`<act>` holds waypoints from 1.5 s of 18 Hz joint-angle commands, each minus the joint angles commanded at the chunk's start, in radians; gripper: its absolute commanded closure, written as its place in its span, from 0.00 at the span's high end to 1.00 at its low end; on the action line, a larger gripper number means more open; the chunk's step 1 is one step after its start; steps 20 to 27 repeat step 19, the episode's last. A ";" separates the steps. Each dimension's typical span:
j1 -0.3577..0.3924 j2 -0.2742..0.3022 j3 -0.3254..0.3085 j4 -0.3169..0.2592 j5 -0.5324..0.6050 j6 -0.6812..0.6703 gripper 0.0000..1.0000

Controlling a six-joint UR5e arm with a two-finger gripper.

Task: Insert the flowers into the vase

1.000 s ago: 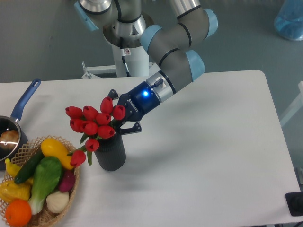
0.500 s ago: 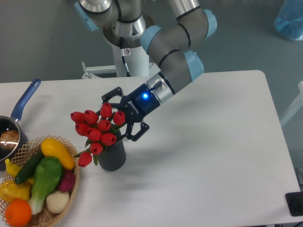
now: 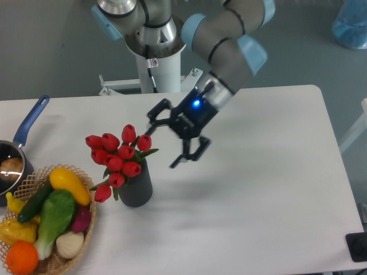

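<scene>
camera, fixed above the white table [image 3: 264, 189]: i see the bunch of red tulip buds with green stems and leaves [image 3: 118, 157] standing in the dark grey ribbed cylindrical vase [image 3: 136, 186], stems down in its round mouth, heads leaning left, one low bud hanging over the rim toward the wicker basket of toy vegetables and fruit [image 3: 46, 226]. the black two-finger gripper [image 3: 166, 140] hangs in the air to the right of the bunch and slightly above it, its fingers [image 3: 190, 153] spread wide with nothing between them. the upper fingertip is just beside the rightmost bud; i cannot tell if they touch. the lower finger is apart from the flowers and the vase. a blue light glows on the wrist. the blue-handled saucepan [image 3: 17, 154] sits at the left edge, behind the basket.
</scene>
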 joint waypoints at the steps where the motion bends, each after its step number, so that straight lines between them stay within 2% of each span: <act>1: 0.015 0.000 0.011 0.000 0.012 0.003 1.00; 5: 0.065 -0.003 0.026 0.002 0.145 0.005 1.00; 9: 0.063 0.005 0.045 0.002 0.463 0.005 1.00; 17: 0.057 -0.034 0.054 0.000 0.801 0.034 1.00; 27: 0.057 -0.038 0.057 0.000 0.824 0.054 1.00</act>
